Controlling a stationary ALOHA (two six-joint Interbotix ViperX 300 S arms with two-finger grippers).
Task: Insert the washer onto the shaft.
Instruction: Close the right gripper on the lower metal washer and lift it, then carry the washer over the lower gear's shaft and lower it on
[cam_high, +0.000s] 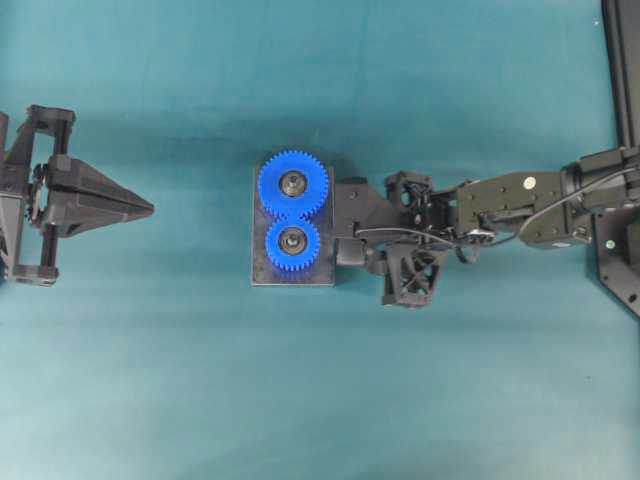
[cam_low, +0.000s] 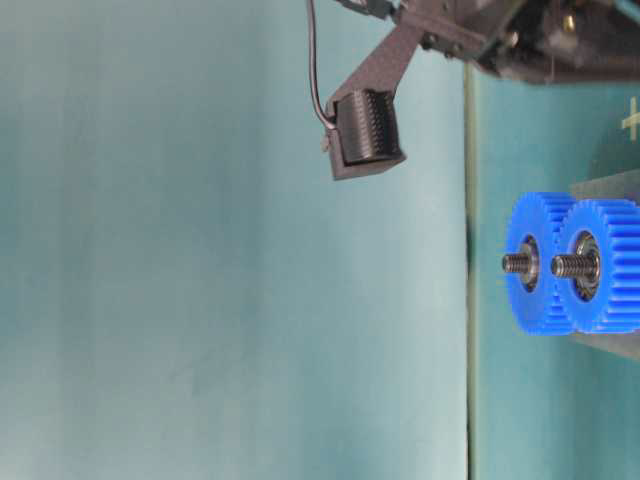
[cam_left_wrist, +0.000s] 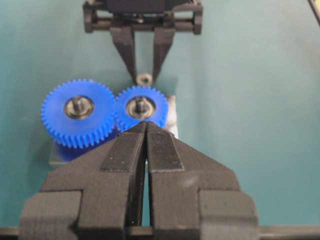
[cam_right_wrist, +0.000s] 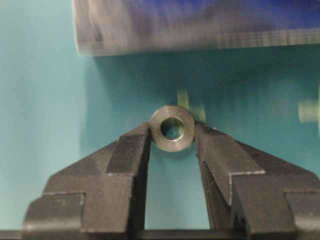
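The washer (cam_right_wrist: 173, 144), a small steel ring, sits between the fingertips of my right gripper (cam_right_wrist: 173, 131), which is shut on it. In the left wrist view the washer (cam_left_wrist: 144, 79) hangs just behind the smaller blue gear (cam_left_wrist: 152, 117). Two blue gears (cam_high: 294, 185) (cam_high: 292, 243) stand meshed on a grey base plate (cam_high: 292, 277), each with a threaded shaft (cam_low: 515, 263) (cam_low: 562, 265) poking out of its middle. My right gripper (cam_high: 345, 222) hovers at the plate's right edge, raised off the table. My left gripper (cam_high: 150, 208) is shut and empty, far left of the gears.
A black frame (cam_high: 622, 60) runs along the table's right edge by the right arm's base. Teal table surface (cam_high: 300, 400) lies all around the plate.
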